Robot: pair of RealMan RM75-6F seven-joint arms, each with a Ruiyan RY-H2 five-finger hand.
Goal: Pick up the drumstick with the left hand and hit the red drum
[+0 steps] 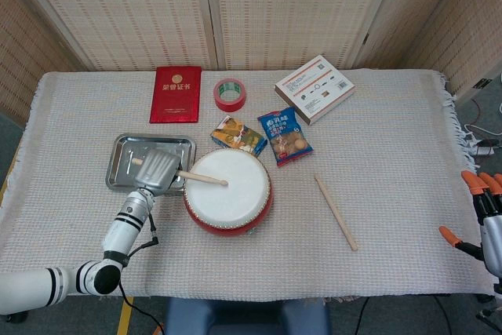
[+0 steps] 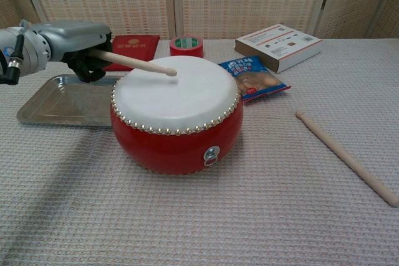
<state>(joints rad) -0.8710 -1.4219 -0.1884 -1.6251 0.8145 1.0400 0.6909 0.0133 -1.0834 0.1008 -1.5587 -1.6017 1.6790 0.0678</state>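
Drumstick (image 2: 134, 63) is lying nearly level in the left hand (image 1: 157, 172), its long axis running from the hand toward the drum's middle, its rounded tip pointing away from the hand over the white drumhead. In the chest view the tip is hovering just above the skin, though whether it is touching cannot be told. The left hand is gripping the stick's butt end, fingers curled around it, just beside the drum (image 1: 228, 194) on its tray side. The tray (image 1: 125, 149) is sitting next to the drum, partly under the hand; nothing is showing in its bare part. A second stick (image 1: 336, 212) is lying on the cloth on the drum's other side, well apart from it. Two snack packs (image 1: 284, 136) are lying just behind the drum, with tape (image 1: 230, 93), a red booklet (image 1: 175, 94) and a box (image 1: 314, 88) farther back. The right hand (image 1: 485, 220) is hanging far from the drum, fingers spread, holding nothing.
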